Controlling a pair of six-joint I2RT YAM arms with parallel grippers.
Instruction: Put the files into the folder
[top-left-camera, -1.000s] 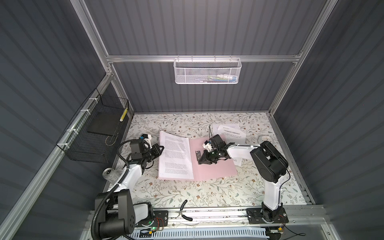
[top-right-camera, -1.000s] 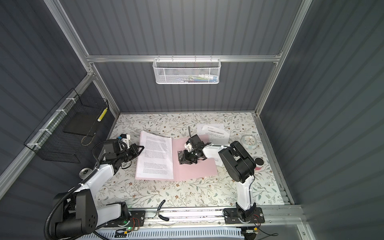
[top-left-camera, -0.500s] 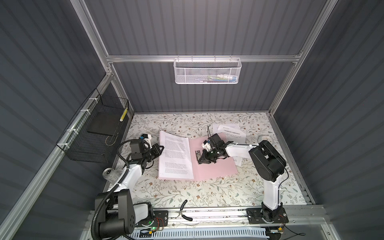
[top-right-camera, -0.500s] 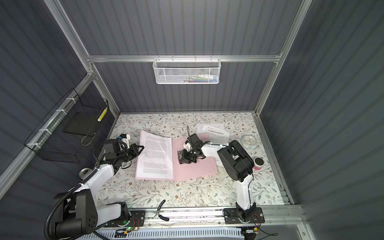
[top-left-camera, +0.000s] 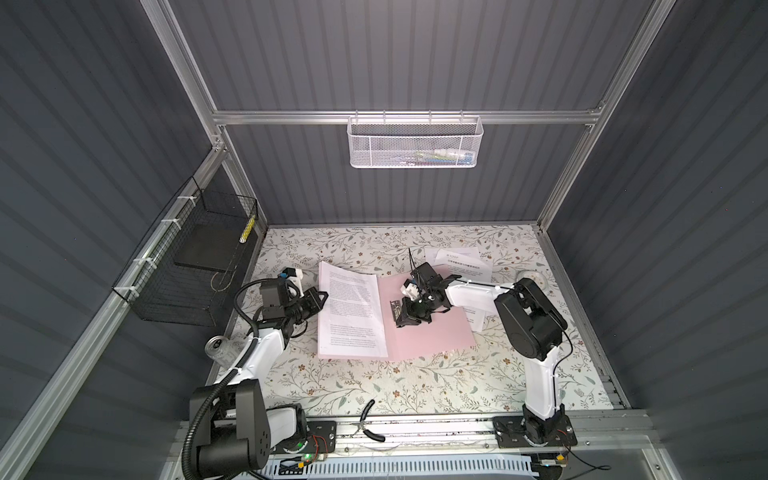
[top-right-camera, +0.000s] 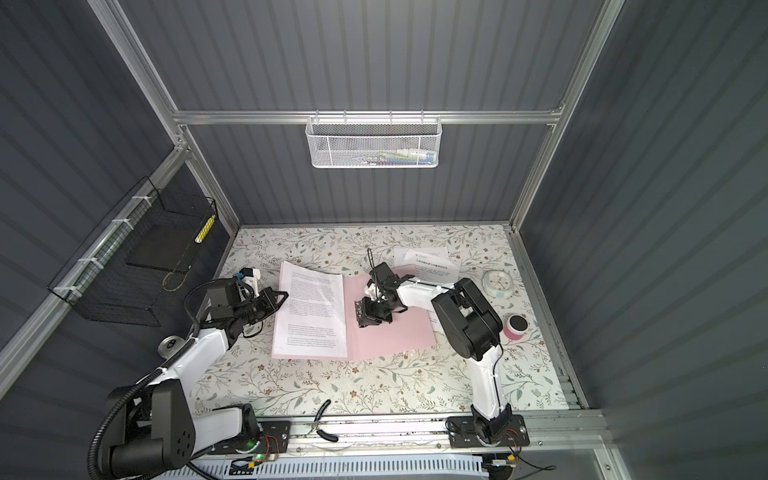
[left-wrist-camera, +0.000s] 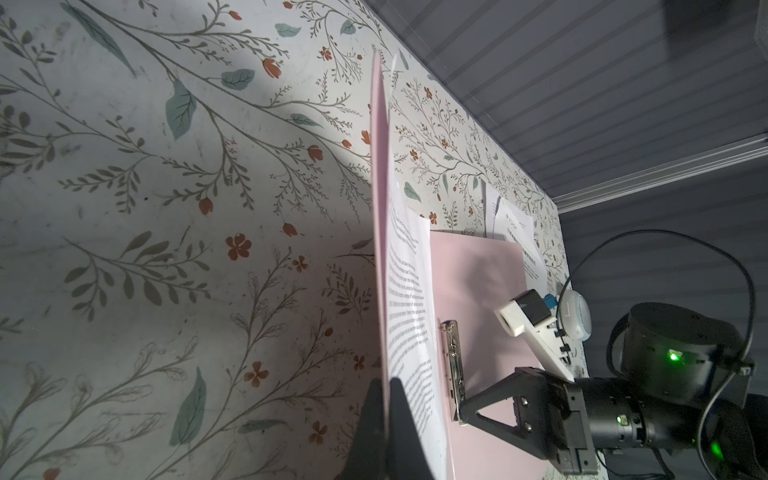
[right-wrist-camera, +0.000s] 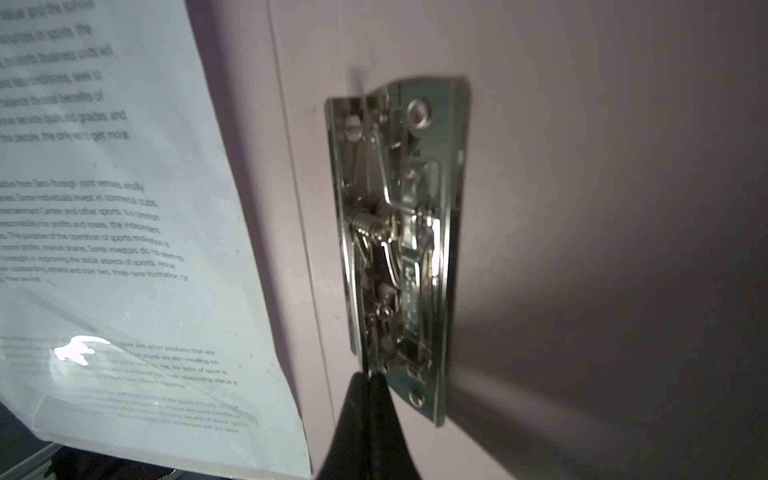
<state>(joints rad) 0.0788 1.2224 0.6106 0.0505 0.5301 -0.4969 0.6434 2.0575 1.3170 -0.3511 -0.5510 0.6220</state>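
Floral table (top-left-camera: 374, 386), grey ribbed walls, metal frame. Two arms, one folder (top-left-camera: 432, 336), one white basket (top-left-camera: 415, 145), one black basket (top-left-camera: 195, 270). Left pincer (left-wrist-camera: 384, 399) clenched on folder's cover edge, cover raised off table, files (top-left-camera: 351, 316) resting on it just beyond the tips. Right pincer (right-wrist-camera: 370, 386) clenched, tips against clip (right-wrist-camera: 399, 249); pinching it or not, cannot tell. More sheets (top-left-camera: 465, 259) behind right pincer, partly under folder. Open table from the folder's front edge back toward the arm bases.

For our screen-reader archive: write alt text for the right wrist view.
The right gripper, jaws shut, sits at one end of a silver metal clip fixed inside the open pink folder; whether it pinches the clip is unclear. A white printed sheet lies on the folder's other half, beside the clip.
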